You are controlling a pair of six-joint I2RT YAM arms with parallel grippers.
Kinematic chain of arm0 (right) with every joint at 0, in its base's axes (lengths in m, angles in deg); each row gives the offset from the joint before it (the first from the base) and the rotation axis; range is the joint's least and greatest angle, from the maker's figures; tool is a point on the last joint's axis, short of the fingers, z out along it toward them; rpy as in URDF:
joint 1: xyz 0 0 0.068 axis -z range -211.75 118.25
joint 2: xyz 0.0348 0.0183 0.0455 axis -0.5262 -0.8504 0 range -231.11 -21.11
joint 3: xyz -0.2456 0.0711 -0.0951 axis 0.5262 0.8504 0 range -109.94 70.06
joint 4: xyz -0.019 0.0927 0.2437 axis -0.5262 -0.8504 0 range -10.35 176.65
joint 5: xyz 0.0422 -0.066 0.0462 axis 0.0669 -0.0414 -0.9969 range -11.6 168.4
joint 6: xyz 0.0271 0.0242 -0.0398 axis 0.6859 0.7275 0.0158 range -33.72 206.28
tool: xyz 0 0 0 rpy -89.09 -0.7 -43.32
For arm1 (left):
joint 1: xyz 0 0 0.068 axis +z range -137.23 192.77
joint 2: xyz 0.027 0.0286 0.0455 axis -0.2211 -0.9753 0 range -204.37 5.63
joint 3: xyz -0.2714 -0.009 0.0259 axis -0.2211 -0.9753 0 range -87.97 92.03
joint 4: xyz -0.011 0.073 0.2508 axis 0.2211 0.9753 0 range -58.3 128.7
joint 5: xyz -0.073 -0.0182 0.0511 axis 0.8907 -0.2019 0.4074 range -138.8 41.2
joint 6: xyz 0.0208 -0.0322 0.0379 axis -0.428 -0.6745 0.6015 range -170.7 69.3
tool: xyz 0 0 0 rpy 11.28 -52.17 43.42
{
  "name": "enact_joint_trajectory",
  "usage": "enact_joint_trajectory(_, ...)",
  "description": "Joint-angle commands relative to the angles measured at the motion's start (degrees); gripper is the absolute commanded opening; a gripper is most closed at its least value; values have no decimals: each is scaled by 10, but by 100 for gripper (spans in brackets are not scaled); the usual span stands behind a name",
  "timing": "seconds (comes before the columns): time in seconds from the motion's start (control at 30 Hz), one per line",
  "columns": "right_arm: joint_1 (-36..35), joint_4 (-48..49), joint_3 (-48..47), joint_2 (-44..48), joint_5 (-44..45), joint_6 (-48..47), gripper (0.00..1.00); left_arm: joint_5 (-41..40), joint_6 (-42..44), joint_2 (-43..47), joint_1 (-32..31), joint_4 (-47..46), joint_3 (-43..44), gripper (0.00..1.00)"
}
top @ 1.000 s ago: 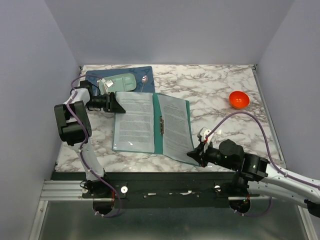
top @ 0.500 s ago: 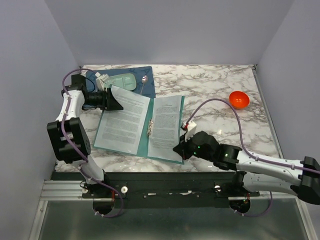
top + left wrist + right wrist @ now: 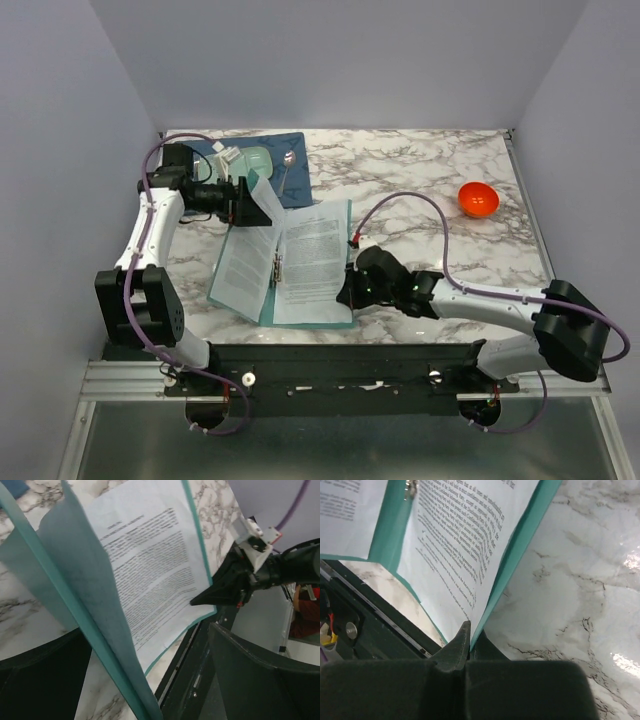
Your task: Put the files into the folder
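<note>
Step in hand: closing, by my reading. The files are already inside and the covers are not yet brought together.
Folder [image 3: 267,300]: teal, half open, lower centre of the top view on the marbled worktop [image 3: 430,170]. Its left cover is tilted up off the surface and its right cover lies nearly flat.
Files: two printed sheets. One [image 3: 243,268] lies against the raised left cover; the other [image 3: 315,255] is on the right cover, with the metal clip at the spine between them.
Left hand [image 3: 243,197]: at the upper edge of the raised cover. The wrist view shows the fingers spread wide with the cover standing between them. It is probably propped on one finger, not gripped, though the contact is poorly seen.
Right hand [image 3: 347,292]: at the folder's lower right corner, fingers pinched tight on the teal cover edge with the sheet's corner beside it.
Next move calls for: swinging the left cover over onto the right one without the loose sheet sliding out. The right hand would need to let go of the corner, then clear off before the covers meet.
Elsewhere: orange bowl [image 3: 478,199], right of frame, well apart from the folder.
</note>
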Motion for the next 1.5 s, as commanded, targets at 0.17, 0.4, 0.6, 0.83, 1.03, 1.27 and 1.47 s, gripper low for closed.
enact_joint_trajectory(0.17, 24, 5, 40, -60, -80, 39, 26, 31, -63, -12, -107, -13, 52, 99)
enact_joint_trajectory(0.4, 71, 68, 91, -36, -139, 85, 92, 22, -77, -34, -124, -25, 70, 99)
enact_joint_trajectory(0.6, 104, 28, 121, 30, -120, 103, 100, -45, -22, -6, -110, -8, 42, 99)
enact_joint_trajectory(0.83, 167, -59, 143, 160, -74, 87, 100, -232, 87, 27, -91, 4, -32, 97)
enact_joint_trajectory(1.03, 170, -36, 119, 137, -101, 74, 100, -350, 169, 37, -89, 1, -113, 82)
enact_joint_trajectory(1.27, 170, 32, 79, 30, -160, 79, 100, -403, 217, 28, -129, -9, -189, 53)
enact_joint_trajectory(1.47, 170, 75, 67, -23, -183, 94, 99, -406, 201, -1, -197, -27, -213, 47)
